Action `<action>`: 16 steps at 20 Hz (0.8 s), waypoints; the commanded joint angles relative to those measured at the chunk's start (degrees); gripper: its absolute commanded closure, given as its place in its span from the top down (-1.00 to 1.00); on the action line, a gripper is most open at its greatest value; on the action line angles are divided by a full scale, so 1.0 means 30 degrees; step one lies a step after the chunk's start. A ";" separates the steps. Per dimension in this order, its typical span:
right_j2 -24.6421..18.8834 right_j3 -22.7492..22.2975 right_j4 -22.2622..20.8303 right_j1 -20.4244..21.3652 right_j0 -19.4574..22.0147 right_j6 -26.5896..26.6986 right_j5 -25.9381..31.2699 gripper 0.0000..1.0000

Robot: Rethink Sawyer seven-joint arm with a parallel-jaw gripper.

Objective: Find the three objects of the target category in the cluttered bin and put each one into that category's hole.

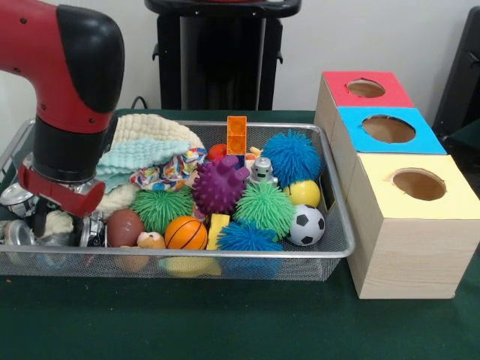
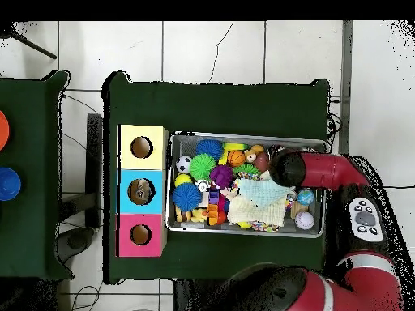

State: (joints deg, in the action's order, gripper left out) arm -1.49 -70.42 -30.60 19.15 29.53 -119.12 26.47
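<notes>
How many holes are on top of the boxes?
3: one in the red-topped box farthest back, one in the blue-topped box in the middle, one in the yellow-topped box nearest the front-view camera.

The bin (image 1: 339, 253), a wide shallow silver wire-mesh basket with rounded metal rim, sits level on the green worktop (image 1: 225, 322), just beside three wooden hole boxes (image 1: 409, 225). Filled with toys.

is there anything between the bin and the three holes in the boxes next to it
Nothing visible. The boxes stand right beside the bin, and the red, blue and yellow holes are all uncovered on top. The arm is down at the bin's opposite end, away from the boxes; its end effector is hidden among the toys.
</notes>
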 commanded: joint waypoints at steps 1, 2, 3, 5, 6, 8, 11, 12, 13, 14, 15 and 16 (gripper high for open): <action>0.1091 0.1380 -0.1501 -0.1364 -0.1377 -0.1737 -0.2016 1.00; 0.1309 0.1282 -0.1626 -0.1276 -0.1455 -0.1766 -0.2321 1.00; 0.1733 0.1441 -0.1796 -0.1256 -0.1760 -0.2010 -0.2626 1.00; 0.1399 0.1312 -0.1493 -0.1371 -0.1397 -0.1344 -0.2386 1.00; 0.1187 0.1287 -0.1360 -0.1442 -0.1235 -0.0985 -0.2305 1.00; -0.0214 0.1002 -0.0744 -0.1685 -0.0306 0.0468 -0.1566 1.00; -0.2938 0.0092 0.0733 -0.1983 0.1476 0.2812 0.0723 1.00; -0.3420 -0.0180 0.1222 -0.1914 0.1777 0.3165 0.1682 1.00; -0.3772 -0.0373 0.1562 -0.1782 0.1975 0.3455 0.2478 1.00; -0.4006 -0.0523 0.1914 -0.1627 0.2090 0.3597 0.3317 1.00; -0.4198 -0.0605 0.2229 -0.1495 0.2195 0.3804 0.4204 1.00; -0.4242 -0.0650 0.2465 -0.1334 0.2215 0.3870 0.4944 1.00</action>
State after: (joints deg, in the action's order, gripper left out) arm -4.27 -68.50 -28.16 16.68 32.91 -119.12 27.20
